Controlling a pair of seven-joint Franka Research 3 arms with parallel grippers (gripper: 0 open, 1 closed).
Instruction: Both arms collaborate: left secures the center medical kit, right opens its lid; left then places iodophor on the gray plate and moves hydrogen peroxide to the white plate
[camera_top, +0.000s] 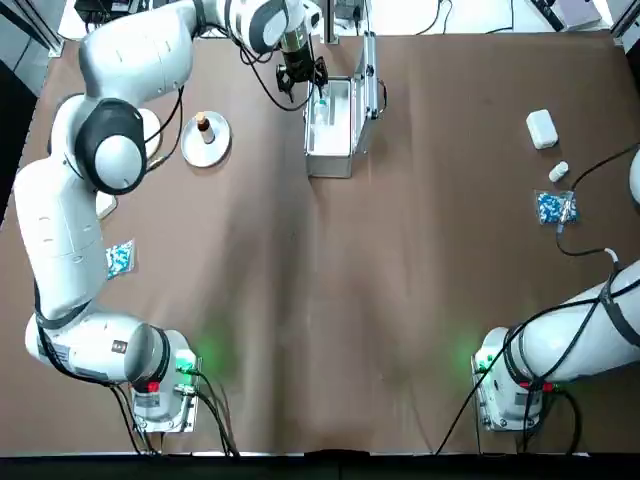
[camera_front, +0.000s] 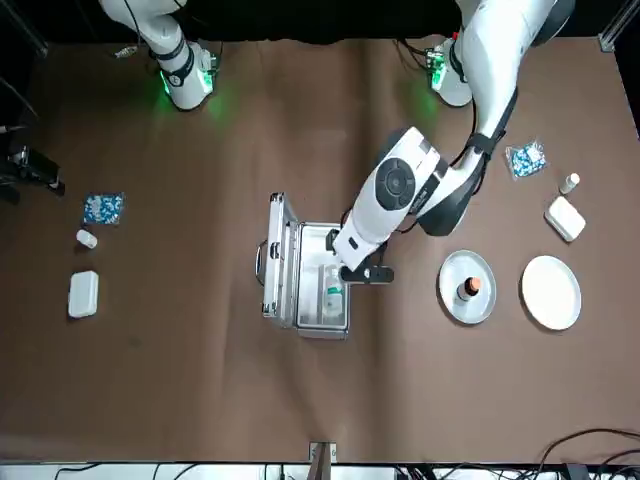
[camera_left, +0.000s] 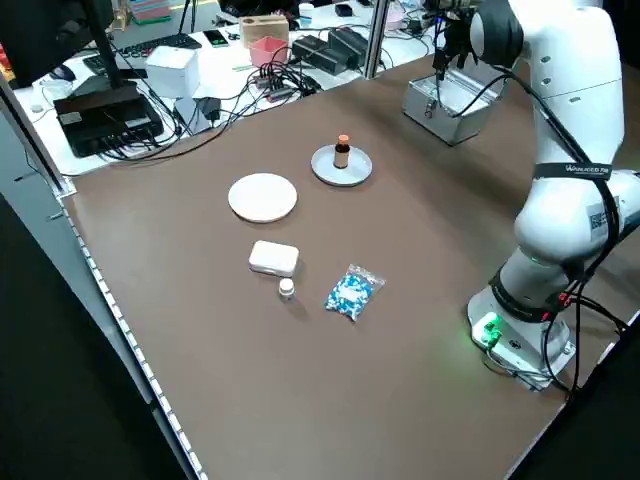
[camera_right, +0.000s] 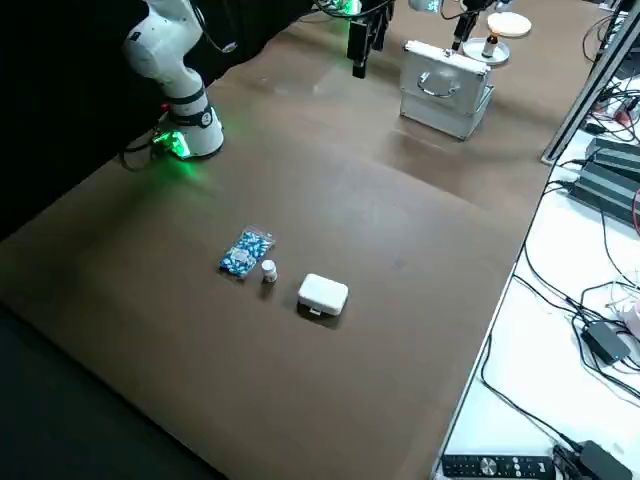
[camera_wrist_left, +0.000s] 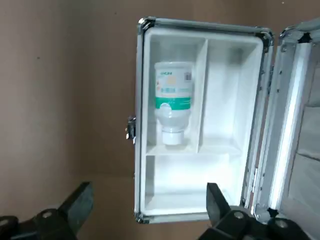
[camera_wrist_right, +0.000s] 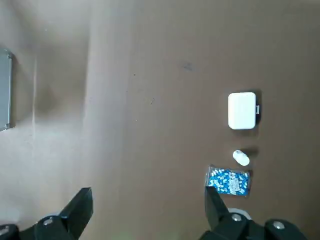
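While the kit (camera_top: 331, 128) stands open at twelve o'clock on the table (camera_top: 400, 280), the left gripper (camera_top: 300, 78) hovers over it, jaws wide and empty. Peroxide (camera_wrist_left: 172, 100) lies inside. Iodophor (camera_top: 203, 127) stands on the gray plate (camera_top: 216, 148) at ten o'clock. The right gripper's (camera_wrist_right: 145, 217) jaws are wide.

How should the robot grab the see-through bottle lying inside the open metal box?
Probably from straight above, around its wide labelled middle. The hydrogen peroxide lies flat in a narrow compartment of the medical kit, between the outer wall and a divider. The fingers should close across its width, though the side gaps look tight. The left gripper hangs open above the kit.
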